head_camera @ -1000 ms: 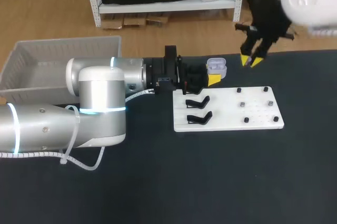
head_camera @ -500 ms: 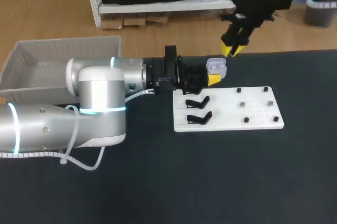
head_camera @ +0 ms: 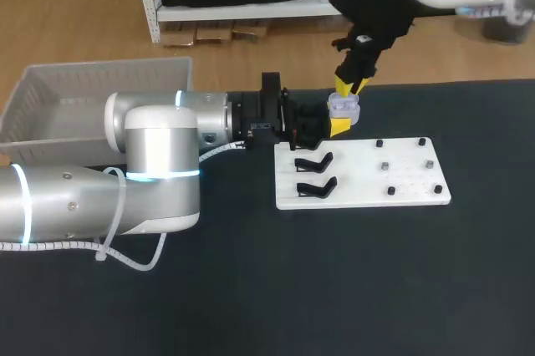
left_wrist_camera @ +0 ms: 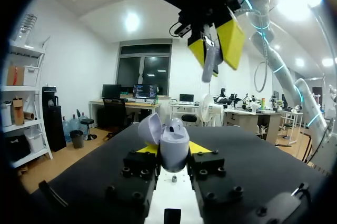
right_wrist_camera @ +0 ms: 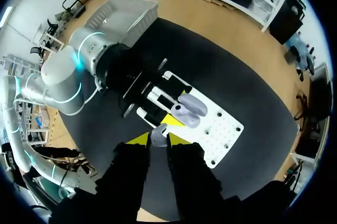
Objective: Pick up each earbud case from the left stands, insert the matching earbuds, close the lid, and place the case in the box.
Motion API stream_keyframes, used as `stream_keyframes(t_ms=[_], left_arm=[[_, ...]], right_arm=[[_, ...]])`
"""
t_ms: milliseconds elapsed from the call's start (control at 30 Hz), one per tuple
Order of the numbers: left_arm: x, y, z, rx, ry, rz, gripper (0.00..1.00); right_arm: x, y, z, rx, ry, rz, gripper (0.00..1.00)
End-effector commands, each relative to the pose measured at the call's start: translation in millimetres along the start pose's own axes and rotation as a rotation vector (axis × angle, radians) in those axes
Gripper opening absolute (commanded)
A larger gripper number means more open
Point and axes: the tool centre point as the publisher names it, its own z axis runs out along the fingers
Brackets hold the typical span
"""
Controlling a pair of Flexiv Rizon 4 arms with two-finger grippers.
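Observation:
My left gripper (head_camera: 337, 124) is shut on a lavender earbud case (head_camera: 343, 105), held just behind the white stand board (head_camera: 418, 193). In the left wrist view the case (left_wrist_camera: 174, 141) stands upright between my yellow tips, with its lid (left_wrist_camera: 149, 127) swung open. My right gripper (head_camera: 350, 82) hangs directly above the case, shut on a pale earbud (left_wrist_camera: 210, 64). The right wrist view shows that earbud (right_wrist_camera: 158, 132) pinched between the tips, over the open case (right_wrist_camera: 188, 109). Two black stands (head_camera: 314, 160) at the board's left side hold nothing.
A grey bin (head_camera: 84, 97) sits at the back left, beside my left arm. Small dark pegs (head_camera: 386, 165) dot the right half of the white board. Dark table surface stretches in front of the board.
My right gripper has swung leftward from the back right and come over the open case. The left arm and the case have stayed put.

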Motion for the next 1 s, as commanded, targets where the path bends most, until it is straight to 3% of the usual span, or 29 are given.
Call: stream_keyframes(t_ms=[33, 300, 1000], left_arm=[[0.8, 0.1, 0.0, -0.001, -0.003, 0.002, 0.00], [0.8, 0.1, 0.0, -0.001, -0.003, 0.002, 0.00], [0.8, 0.1, 0.0, -0.001, -0.003, 0.002, 0.00]], right_arm=[[-6.8, -1.3, 11.8, 0.021, 0.002, 0.000, 0.00], [-8.8, -9.0, 28.1, 0.085, -0.016, 0.020, 0.00], [-8.9, -18.2, 37.1, 0.098, 0.025, 0.018, 0.00]])
